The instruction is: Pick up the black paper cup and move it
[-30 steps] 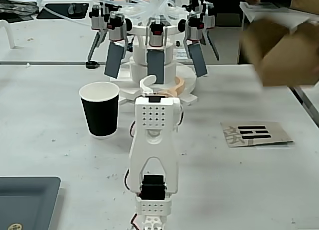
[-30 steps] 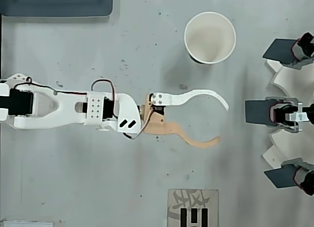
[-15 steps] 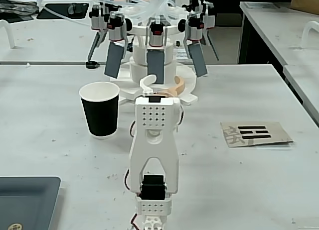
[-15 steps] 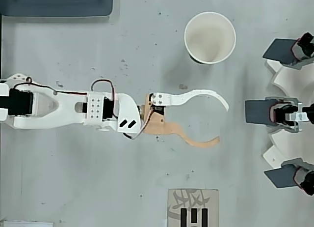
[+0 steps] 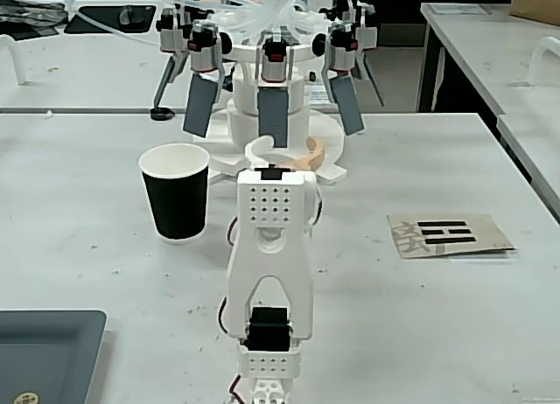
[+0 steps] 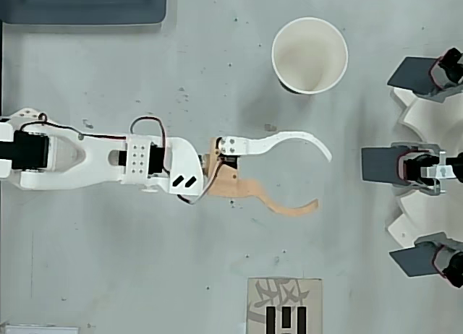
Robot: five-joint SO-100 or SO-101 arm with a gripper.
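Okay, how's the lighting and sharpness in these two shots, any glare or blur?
Overhead view: even, soft light, faint shadows, black paper cup and open gripper sharp. Fixed view: cup crisp with slight sheen on the table; background benches look softer; no motion blur.

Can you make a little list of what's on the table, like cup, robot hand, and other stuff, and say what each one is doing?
cup: black paper cup, upright, empty, white inside
robot hand: gripper open, holding nothing, one white finger and one tan finger
cup and hand: apart, cup off to one side of the open fingers
ahead of hand: white round base with grey paddles
other stuff: cardboard card with black marks, dark tray at the table edge
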